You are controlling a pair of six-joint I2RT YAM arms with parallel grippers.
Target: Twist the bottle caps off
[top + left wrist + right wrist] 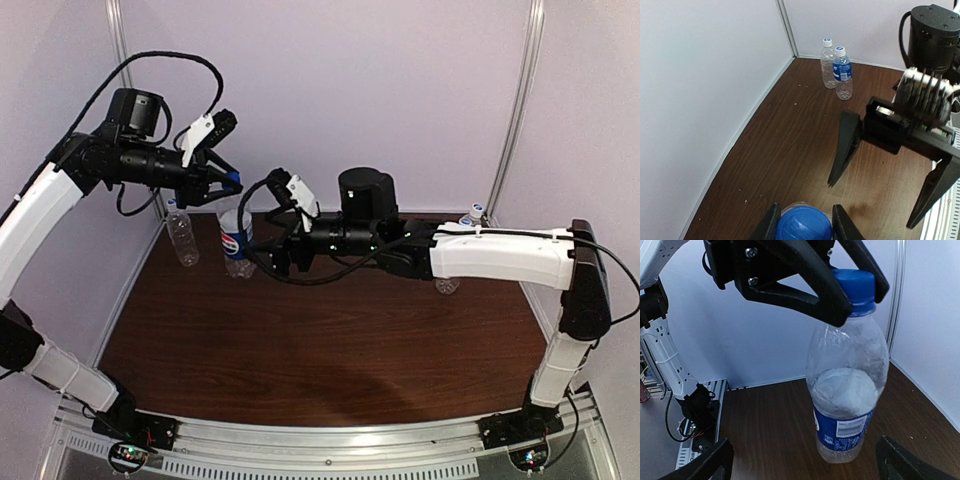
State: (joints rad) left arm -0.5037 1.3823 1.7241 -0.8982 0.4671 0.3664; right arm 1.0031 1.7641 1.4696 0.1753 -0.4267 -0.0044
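Left gripper [228, 186] clenching the dark blue cap [855, 282] atop the labelled bottle [236, 240], held in the air above the back-left of the worktop [330, 350].
A clear bottle [183, 238] is hugging the left wall [100, 280]. The right gripper [872, 202], jaws spread wide, is facing the labelled bottle. Two white-capped bottles [842, 75] are occupying the far right corner.

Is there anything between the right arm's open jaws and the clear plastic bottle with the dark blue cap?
Nothing visible. The clear plastic bottle hangs free ahead of them; the left arm's jaws grip only its dark blue cap, higher up.
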